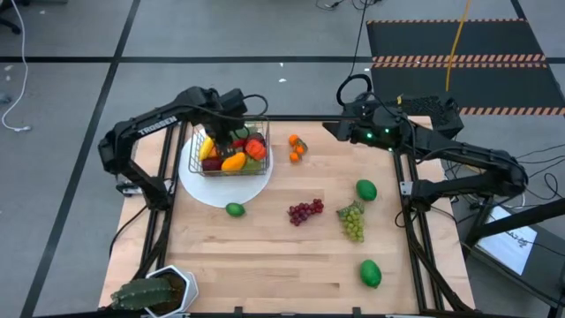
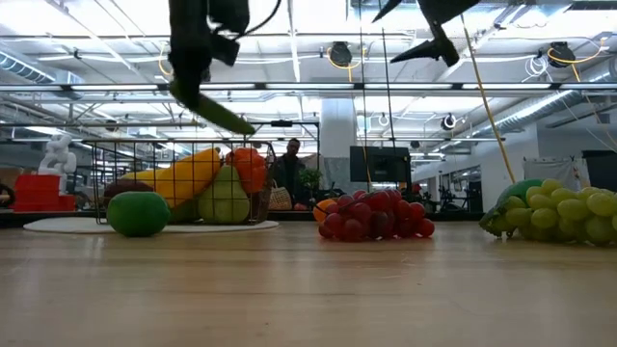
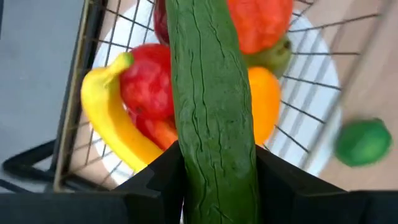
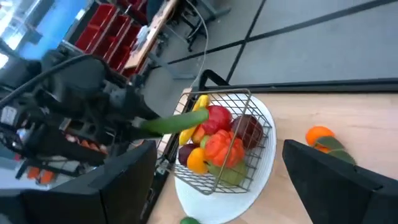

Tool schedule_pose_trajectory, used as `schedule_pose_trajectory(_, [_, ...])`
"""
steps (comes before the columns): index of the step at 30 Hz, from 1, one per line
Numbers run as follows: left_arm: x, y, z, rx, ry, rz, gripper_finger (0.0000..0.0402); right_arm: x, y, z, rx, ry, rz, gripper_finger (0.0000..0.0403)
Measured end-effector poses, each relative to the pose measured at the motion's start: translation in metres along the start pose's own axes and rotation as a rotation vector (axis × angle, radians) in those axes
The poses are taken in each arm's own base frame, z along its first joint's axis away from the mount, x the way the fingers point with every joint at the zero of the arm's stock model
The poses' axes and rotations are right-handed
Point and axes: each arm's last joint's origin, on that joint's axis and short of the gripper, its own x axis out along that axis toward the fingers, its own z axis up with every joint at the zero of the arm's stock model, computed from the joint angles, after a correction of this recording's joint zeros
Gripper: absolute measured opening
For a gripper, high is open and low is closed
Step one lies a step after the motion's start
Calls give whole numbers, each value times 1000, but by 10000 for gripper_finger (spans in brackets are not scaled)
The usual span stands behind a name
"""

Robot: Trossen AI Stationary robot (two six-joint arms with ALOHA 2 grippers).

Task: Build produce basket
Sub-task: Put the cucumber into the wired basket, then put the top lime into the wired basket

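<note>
My left gripper [image 3: 217,168] clenches a cucumber [image 3: 211,106] above the basket [image 1: 234,150] (already holding banana, pepper, apple), which sits on the white plate [image 1: 221,190]. My right gripper [image 4: 217,180] hangs released near the table's back edge.

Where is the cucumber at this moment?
The cucumber is clamped in the left gripper, held in the air above the wire basket on the white plate, at the table's far left in the high view.
</note>
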Motion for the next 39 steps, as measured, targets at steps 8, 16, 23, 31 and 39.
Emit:
schedule_pose_trajectory(8, [55,17,-13,-45,43,-36,147,18,10,-6,102,-9,77,341])
schedule_pose_trajectory(16, [71,17,-14,-126,12,-51,157,21,18,-17,85,25,115,341])
schedule_pose_trajectory(23, [71,12,-13,-234,16,-68,241,13,11,-19,-5,96,67,341])
schedule_pose_trajectory(31, [47,5,-4,-403,-10,-121,294,-9,-5,-22,-167,254,-22,341])
schedule_pose_trajectory(39, [11,-13,17,-532,-180,-161,262,-31,-21,-23,-318,418,-67,341])
